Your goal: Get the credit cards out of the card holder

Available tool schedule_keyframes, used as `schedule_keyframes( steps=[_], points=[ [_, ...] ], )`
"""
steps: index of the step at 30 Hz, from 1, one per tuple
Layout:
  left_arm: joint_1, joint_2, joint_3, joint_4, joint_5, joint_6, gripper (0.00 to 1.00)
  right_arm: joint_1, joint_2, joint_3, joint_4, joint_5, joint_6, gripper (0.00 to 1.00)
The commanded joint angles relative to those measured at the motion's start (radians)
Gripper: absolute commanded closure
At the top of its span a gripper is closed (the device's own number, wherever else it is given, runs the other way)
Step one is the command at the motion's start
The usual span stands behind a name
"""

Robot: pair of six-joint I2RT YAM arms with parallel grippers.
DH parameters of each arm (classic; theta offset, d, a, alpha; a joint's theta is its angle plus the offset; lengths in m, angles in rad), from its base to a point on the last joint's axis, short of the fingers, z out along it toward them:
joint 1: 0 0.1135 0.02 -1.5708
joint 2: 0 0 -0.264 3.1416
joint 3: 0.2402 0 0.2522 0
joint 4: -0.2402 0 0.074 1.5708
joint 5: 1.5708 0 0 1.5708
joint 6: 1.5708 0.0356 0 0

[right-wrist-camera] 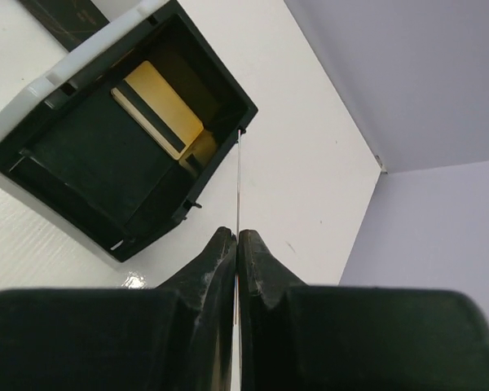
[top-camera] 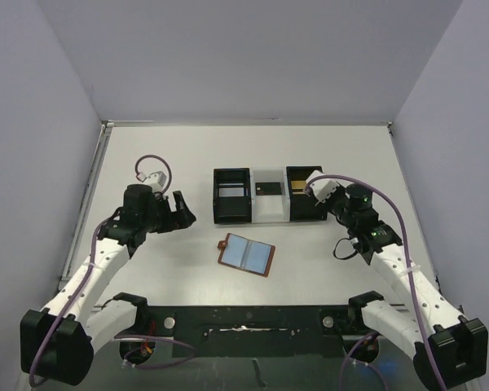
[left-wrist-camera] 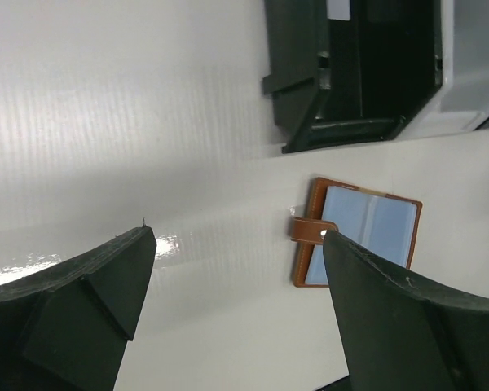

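One desk: white, matte, finely ribbed like corrugated sheet, with faint patches of glare.

One tray: rigid plastic, rectangular, three compartments in a row, the outer two black, the middle one white; set mid-desk, beyond the card holder.

Two end effectors, black, with wedge-shaped fingers.
- Left end effector: released, fingers spread wide, hanging over bare desk to the left of the card holder, touching nothing.
- Right end effector: clenched on the edge-on card, a thin flat sheet seen only as a hairline between the pressed fingertips, its far end near the corner of the tray's right compartment; colour not discernible.

One card holder: reddish-brown leather bifold, rectangular, lying open and flat on the desk just near of the tray, smooth blue-grey pockets facing up, short snap tab at its left edge.

One gold card: glossy gold-tan rectangle with a dark stripe along one long edge, lying inside the right black compartment.

One black card: small, flat, in the white middle compartment.
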State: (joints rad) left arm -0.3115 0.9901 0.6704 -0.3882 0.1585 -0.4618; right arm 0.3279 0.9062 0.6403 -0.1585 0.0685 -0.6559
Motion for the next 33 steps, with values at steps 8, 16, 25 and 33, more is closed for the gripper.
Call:
schedule_keyframes(
  steps=[8,16,25,33],
  points=[
    [0.146,0.007,0.006,0.1,0.262,0.078,0.17,-0.029,0.211,0.138,0.028,-0.247,-0.174,1.0],
    [0.147,0.002,-0.009,0.149,0.235,0.087,0.17,-0.029,0.304,0.165,0.037,-0.253,-0.237,1.0],
    [0.145,0.003,-0.009,0.163,0.263,0.093,0.17,-0.04,0.455,0.213,0.081,-0.26,-0.317,1.0],
    [0.143,0.011,-0.009,0.165,0.268,0.1,0.17,-0.06,0.571,0.297,0.056,-0.308,-0.398,1.0]
  ],
)
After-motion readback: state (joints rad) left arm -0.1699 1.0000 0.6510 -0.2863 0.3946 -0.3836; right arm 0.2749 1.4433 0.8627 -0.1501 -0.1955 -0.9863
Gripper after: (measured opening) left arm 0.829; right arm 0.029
